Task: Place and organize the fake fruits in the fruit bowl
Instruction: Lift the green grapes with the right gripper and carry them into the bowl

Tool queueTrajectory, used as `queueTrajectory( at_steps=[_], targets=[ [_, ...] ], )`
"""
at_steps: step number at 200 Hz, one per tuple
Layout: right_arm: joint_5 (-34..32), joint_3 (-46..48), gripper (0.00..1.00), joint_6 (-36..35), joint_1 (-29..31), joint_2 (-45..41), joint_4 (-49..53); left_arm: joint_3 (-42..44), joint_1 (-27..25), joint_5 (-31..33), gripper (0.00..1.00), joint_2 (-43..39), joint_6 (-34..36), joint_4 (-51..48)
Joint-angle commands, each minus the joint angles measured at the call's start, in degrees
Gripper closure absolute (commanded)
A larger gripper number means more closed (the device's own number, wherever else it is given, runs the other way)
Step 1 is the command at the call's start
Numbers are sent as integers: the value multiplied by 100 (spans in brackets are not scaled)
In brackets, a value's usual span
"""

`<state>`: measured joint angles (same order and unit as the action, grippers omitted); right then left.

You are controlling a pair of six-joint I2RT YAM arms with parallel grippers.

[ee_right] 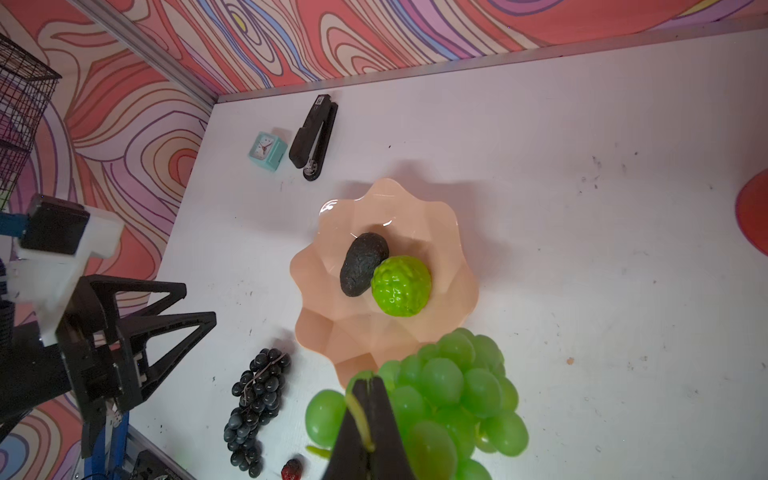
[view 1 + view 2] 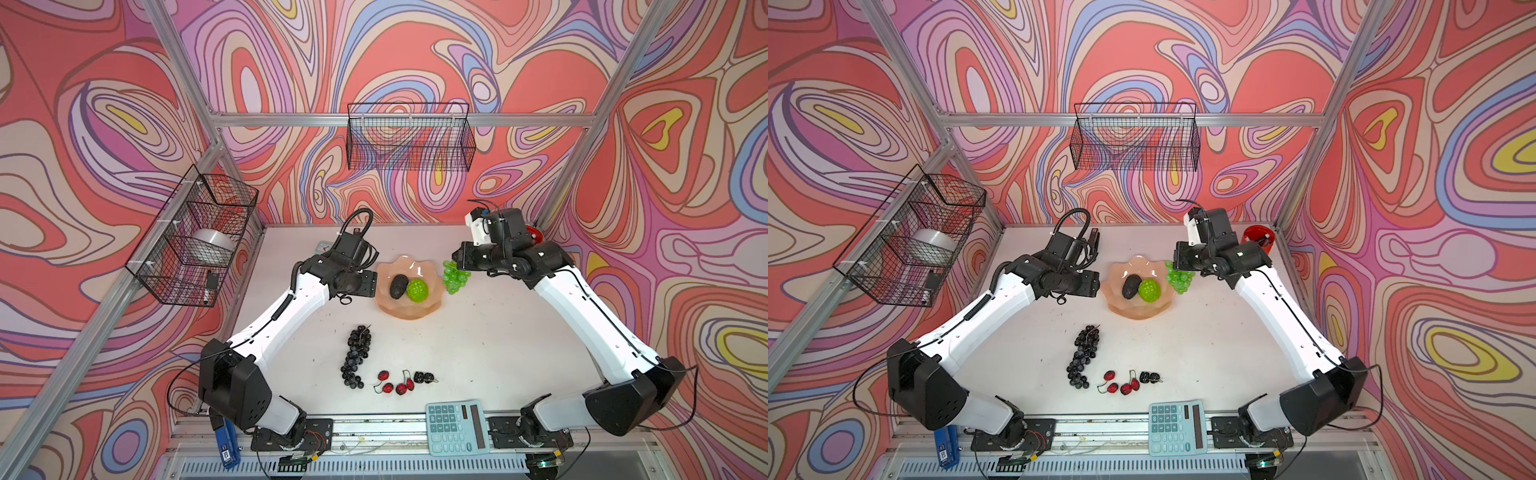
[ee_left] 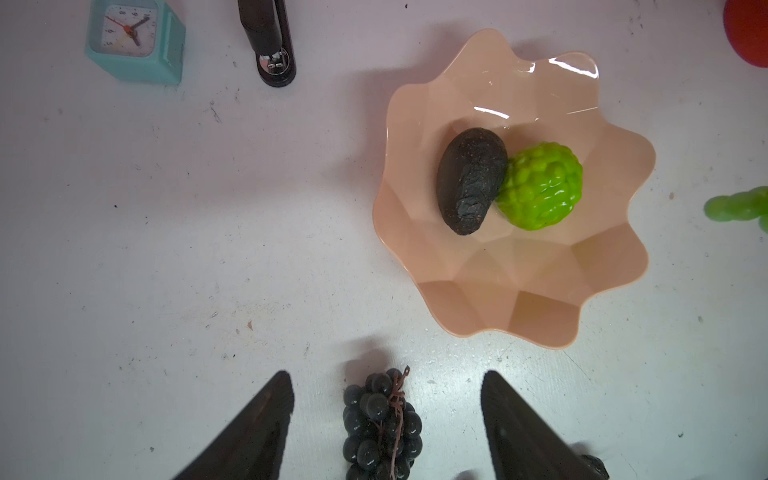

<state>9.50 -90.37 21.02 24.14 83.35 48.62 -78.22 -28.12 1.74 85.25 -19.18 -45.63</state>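
Note:
The peach-pink fruit bowl holds a dark avocado and a bumpy lime-green ball. My right gripper is shut on the stem of the green grape bunch, which hangs just right of the bowl's rim. My left gripper is open and empty, above the table left of the bowl. The dark purple grape bunch lies below it, nearer the front. Red cherries and black berries lie beside it.
A teal calculator and a blue stapler sit at the front edge. A teal clock and a black stapler are at the back left, a red cup at the back right. Wire baskets hang on the walls.

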Motion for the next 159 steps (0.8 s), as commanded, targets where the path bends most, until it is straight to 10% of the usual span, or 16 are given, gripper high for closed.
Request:
queueTrajectory(
  at_steps=[1, 159],
  targets=[
    [59, -351, 100, -7, 243, 224, -378, 125, 21, 169, 25, -173, -103, -27],
    [583, -132, 100, 940, 1038, 1308, -1932, 455, 21, 371, 25, -699, -69, 46]
  ],
)
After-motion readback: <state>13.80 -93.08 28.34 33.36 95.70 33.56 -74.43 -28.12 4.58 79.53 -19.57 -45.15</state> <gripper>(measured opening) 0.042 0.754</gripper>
